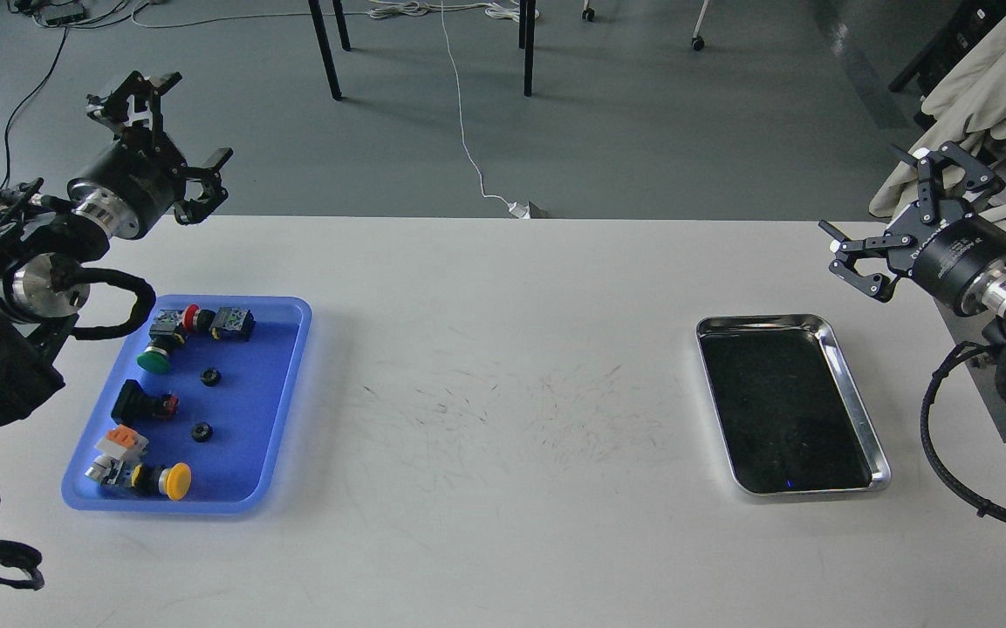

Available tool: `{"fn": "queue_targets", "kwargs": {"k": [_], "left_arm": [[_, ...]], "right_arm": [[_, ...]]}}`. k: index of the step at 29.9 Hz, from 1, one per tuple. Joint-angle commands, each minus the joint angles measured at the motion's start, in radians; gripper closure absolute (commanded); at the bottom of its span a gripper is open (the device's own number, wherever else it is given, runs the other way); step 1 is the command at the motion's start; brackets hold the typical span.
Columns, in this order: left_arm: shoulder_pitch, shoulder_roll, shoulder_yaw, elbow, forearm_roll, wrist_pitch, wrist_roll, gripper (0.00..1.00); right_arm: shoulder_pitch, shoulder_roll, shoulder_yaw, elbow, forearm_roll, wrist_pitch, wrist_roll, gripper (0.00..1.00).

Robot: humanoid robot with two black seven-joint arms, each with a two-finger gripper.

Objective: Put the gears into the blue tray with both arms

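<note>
Two gears, both already inside the blue tray [289, 349] at table left: upper gear [210, 377] near tray centre, lower gear [201, 431] just below it, apart from each other and from the switches. Round parts, so no long axis to align to. No gear visible on the bare table [503, 392] or in the steel tray [852, 384] at right; its dark floor looks empty, though glare could hide something tiny. Four push-button switches share the blue tray: green-capped [156, 353], red-capped [206, 321], a black one with red tip [145, 403], yellow-capped [167, 480]. Left gripper [180, 144] hangs raised beyond the tray's far-left corner, fingers spread, nothing between them; gears lie nearer me and slightly right of it. Right gripper [891, 222] hangs over the table's right edge, beyond the steel tray, fingers spread, carrying nothing; well apart from the gears. Left arm is by far the nearer. Judgement: task looks finished or nearly so.
</note>
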Motion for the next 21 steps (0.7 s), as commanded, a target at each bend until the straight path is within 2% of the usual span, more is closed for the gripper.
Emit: {"fn": "queue_targets", "kwargs": {"k": [1,6,10,21], "left_arm": [[0.002,-0.007,-0.033,0.000,-0.001,0.000,0.017,0.02],[0.002,-0.012,-0.039,0.000,-0.001,0.000,0.017,0.02],[0.002,-0.024,-0.038,0.000,0.000,0.000,0.006,0.02],[0.005,-0.039,-0.036,0.000,0.000,0.024,0.002,0.02]], "right_arm": [[-0.015,-0.032,0.045,-0.003,0.010,0.011,-0.035,0.01],[-0.028,-0.049,0.047,-0.008,0.009,0.101,-0.020,0.01],[-0.028,-0.049,0.047,-0.011,0.007,0.106,0.008,0.01],[-0.031,-0.035,0.046,-0.057,0.007,0.106,0.008,0.01]]}}
